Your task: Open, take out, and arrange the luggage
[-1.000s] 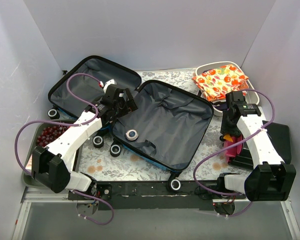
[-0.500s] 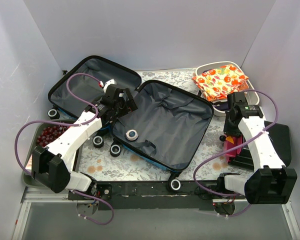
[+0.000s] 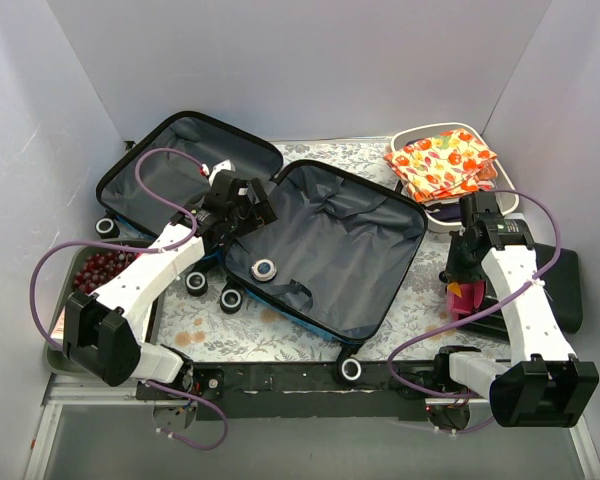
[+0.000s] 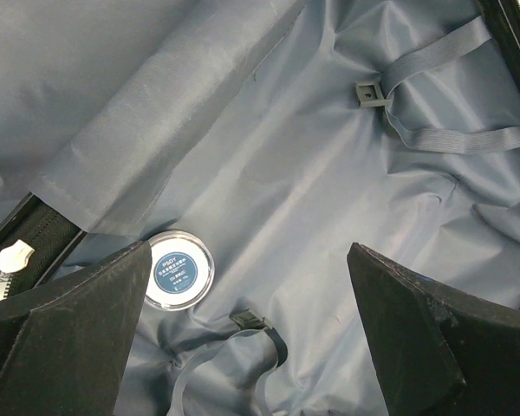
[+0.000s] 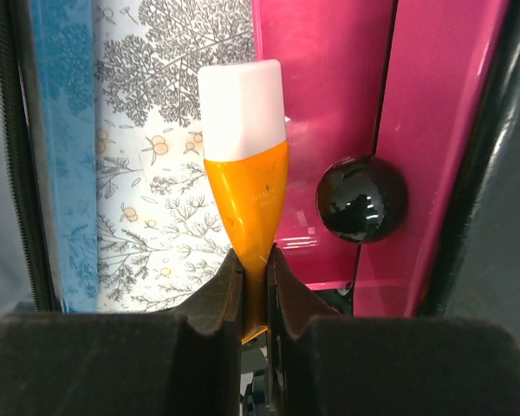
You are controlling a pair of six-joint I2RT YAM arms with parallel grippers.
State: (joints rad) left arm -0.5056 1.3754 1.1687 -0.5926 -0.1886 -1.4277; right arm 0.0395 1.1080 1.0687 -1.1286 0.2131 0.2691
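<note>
The luggage [image 3: 320,250] lies wide open and flat on the table [image 3: 215,325], in the middle. Its 2 halves spread from back-left to front-right, grey insides up. The wheels are on the near-left side, so each half's long way runs from there to the back-right, top end pointing back-right.

L gripper [image 4: 248,256] hangs over the right half w/ fingers as wide as they go, holding nothing. A small round tin [image 4: 178,269] sits on the lining just below.

R gripper [image 5: 253,260] is to the right of the luggage. Its fingers are pinched nearly shut on an orange stick [image 5: 243,173] w/ a white tip, next to a pink thing [image 5: 329,104].

Vs. 1 sec ago: R arm has moved a bit toward the near side and its fingers have closed in. Luggage, tin and L arm are the same.
</note>
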